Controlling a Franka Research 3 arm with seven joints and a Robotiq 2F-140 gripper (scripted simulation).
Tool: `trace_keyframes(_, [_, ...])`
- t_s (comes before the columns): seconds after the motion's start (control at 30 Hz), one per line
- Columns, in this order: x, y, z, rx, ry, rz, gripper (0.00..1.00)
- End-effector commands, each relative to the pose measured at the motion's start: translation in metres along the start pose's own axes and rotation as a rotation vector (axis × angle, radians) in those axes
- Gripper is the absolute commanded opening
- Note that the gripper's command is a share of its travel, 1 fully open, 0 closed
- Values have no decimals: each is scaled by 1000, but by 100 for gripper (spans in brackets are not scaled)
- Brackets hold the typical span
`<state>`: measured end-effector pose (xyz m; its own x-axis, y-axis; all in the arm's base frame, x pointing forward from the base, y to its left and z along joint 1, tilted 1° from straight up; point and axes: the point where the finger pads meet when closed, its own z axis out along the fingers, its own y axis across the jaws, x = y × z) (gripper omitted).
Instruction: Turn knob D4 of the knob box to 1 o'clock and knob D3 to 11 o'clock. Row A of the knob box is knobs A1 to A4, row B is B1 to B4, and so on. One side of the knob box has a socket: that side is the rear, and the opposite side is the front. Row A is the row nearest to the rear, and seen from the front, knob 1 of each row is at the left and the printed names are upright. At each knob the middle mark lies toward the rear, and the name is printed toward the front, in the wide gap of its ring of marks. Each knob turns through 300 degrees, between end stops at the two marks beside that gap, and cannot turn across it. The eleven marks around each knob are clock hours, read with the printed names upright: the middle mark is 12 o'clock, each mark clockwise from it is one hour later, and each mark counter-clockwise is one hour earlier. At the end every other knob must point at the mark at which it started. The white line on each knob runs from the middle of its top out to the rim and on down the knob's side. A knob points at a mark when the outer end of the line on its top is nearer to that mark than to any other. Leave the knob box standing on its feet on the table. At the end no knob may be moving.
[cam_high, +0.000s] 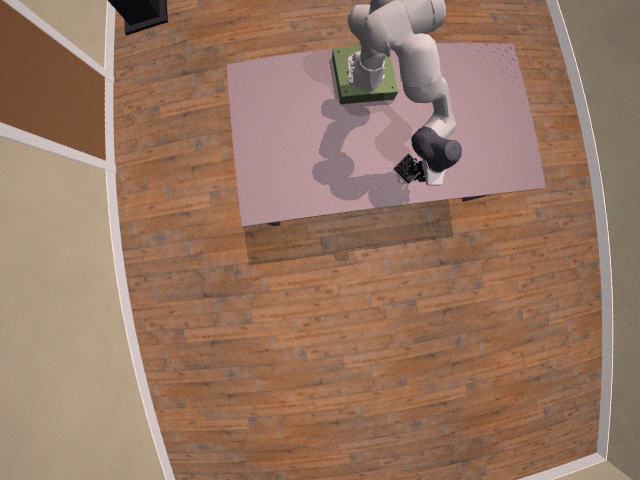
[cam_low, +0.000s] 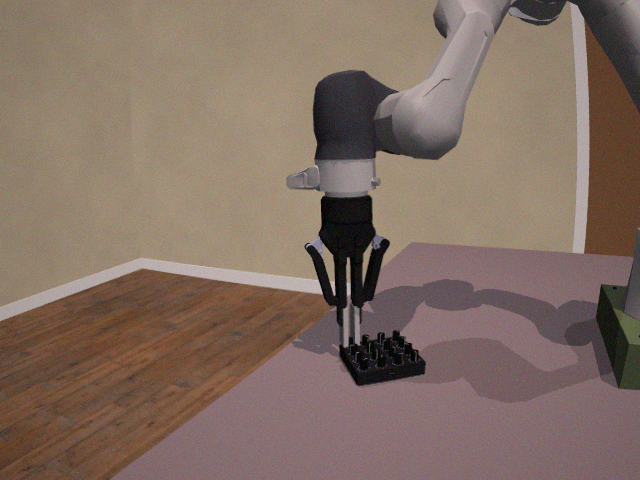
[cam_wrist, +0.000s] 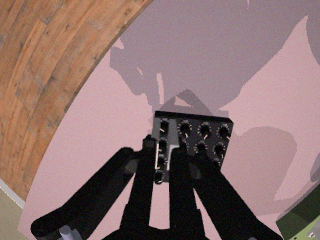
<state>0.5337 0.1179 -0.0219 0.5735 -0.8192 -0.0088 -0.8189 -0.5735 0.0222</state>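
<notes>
The black knob box (cam_high: 405, 178) (cam_low: 373, 377) (cam_wrist: 227, 120) stands on the table, its socket side facing the exterior camera. My gripper (cam_low: 351, 343) (cam_wrist: 164, 128) points straight down at the far left corner in the exterior view. Its narrow-set fingers stand on either side of knob D4 (cam_wrist: 164, 125), and it looks shut on that knob. Knob D3 (cam_wrist: 185, 128) is just right of the right finger in the wrist view, outside the grip. The finger pads partly hide the left column. D4's line is too small to read.
The other knobs stand close by, such as D2 (cam_wrist: 204, 130) and D1 (cam_wrist: 224, 131). The pink table (cam_high: 289, 155) (cam_low: 289, 428) has its edge to the left of the box in the exterior view. The green arm base (cam_high: 369, 97) (cam_low: 628, 356) is on its right.
</notes>
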Motion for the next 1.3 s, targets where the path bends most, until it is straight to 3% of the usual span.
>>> trace_keyframes(0.0, [0,-2,0,4,1,4,5])
trace_keyframes(1.27, [0,-2,0,4,1,-61,5])
